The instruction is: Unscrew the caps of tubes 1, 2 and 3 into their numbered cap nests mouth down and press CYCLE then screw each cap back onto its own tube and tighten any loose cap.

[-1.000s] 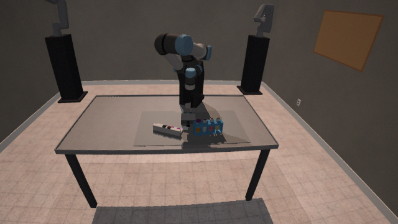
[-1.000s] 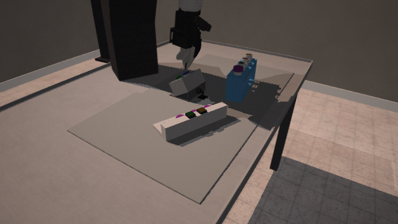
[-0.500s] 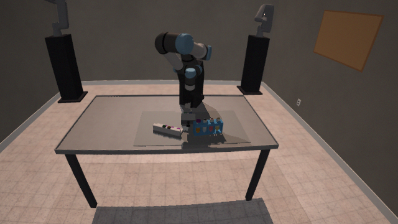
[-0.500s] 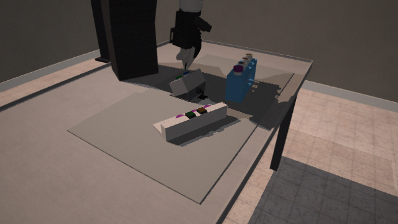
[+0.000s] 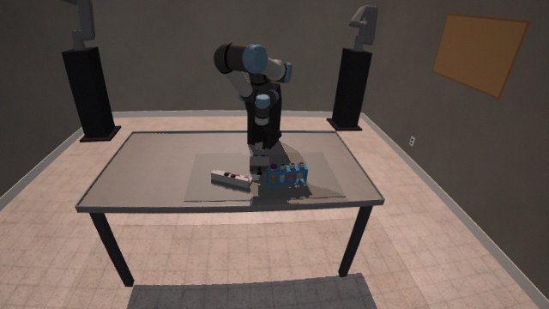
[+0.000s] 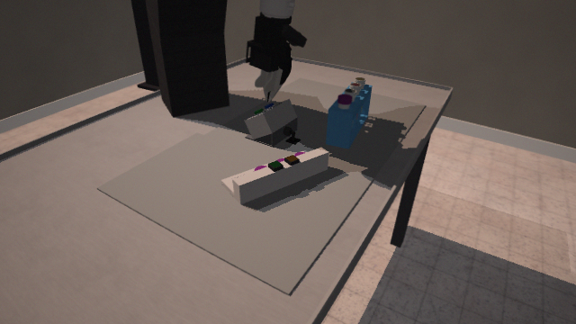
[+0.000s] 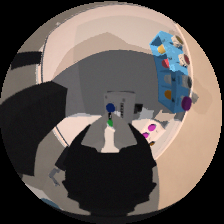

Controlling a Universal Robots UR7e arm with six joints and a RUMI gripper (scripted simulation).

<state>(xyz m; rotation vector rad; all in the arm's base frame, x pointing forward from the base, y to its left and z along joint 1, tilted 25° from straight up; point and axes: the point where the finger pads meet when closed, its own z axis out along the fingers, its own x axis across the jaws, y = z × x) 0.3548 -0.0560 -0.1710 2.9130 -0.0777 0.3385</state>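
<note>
The bench (image 5: 146, 163) (image 6: 90, 157) carries all the task equipment. The arm (image 5: 256, 58) (image 6: 276, 6) reaches down over it. Its hand (image 5: 263, 147) (image 6: 268, 98) (image 7: 110, 112) is fully closed, with nothing between the fingers, the tips pointing down.

The decapping station (image 5: 278, 177) (image 6: 344, 128) (image 7: 172, 102) stands upright with four tubes. Tubes 1, 2 and 3 appear uncapped; tube 4 retains its purple cap (image 5: 274, 166) (image 6: 345, 99) (image 7: 186, 103), as required. Whether that cap is fully tight cannot be told.

The cap tray (image 5: 219, 175) (image 6: 288, 182) (image 7: 158, 131) lies apart from the station. The key housing (image 5: 259, 162) (image 6: 281, 121) (image 7: 129, 102) sits beneath the hand.

Three magenta caps (image 6: 260, 168) show in the tray, apparently in nests 1 to 3; their seating is too small to verify. Step 1 is judged complete.

The fingertips are at or just above the blue CYCLE key (image 5: 263, 156) (image 6: 269, 106) (image 7: 110, 107); contact cannot be confirmed. The green READY key (image 6: 258, 112) (image 7: 110, 123) is beside it. The amber lamp (image 6: 292, 159) and green lamp (image 6: 275, 166) both look dark, so the press is judged the step in hand. Outstanding: the aspirate wait, three recappings and READY.

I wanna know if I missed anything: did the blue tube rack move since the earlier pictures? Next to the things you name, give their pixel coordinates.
No, the blue tube rack (image 5: 286, 182) (image 6: 339, 126) (image 7: 165, 82) stayed put, at the same spot against the table mat (image 5: 214, 193) (image 6: 252, 243).
</note>
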